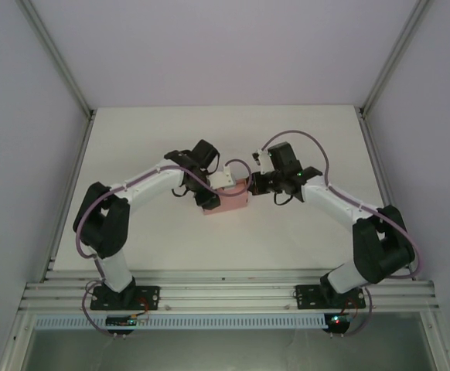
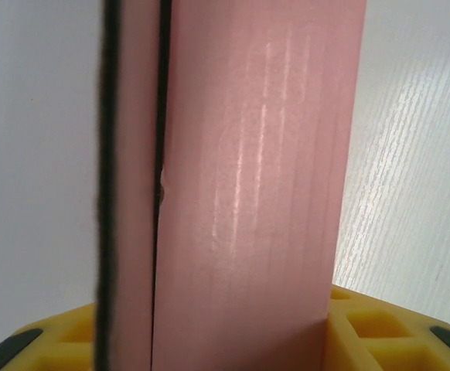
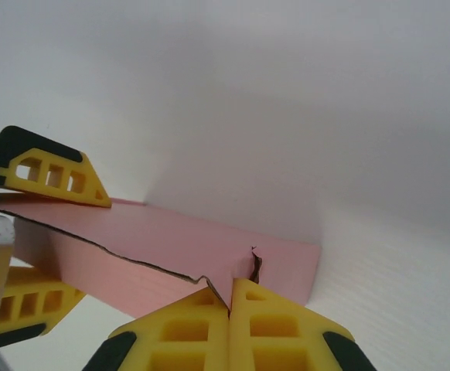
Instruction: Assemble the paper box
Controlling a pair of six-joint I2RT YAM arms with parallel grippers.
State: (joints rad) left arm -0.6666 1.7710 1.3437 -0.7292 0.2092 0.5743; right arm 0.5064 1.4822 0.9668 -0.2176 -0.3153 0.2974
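The paper box (image 1: 226, 202) was at the middle of the desk (image 1: 171, 131), between the two arms and touching both sets of jaws; its long axis ran roughly across the desk, one end toward each arm, so neither arm was clearly nearer; the left jaws straddled its left end, one yellow finger (image 3: 51, 171) above and one below, gripping it; the right jaws were closed tight, seemingly pinching a thin card edge at the right end.
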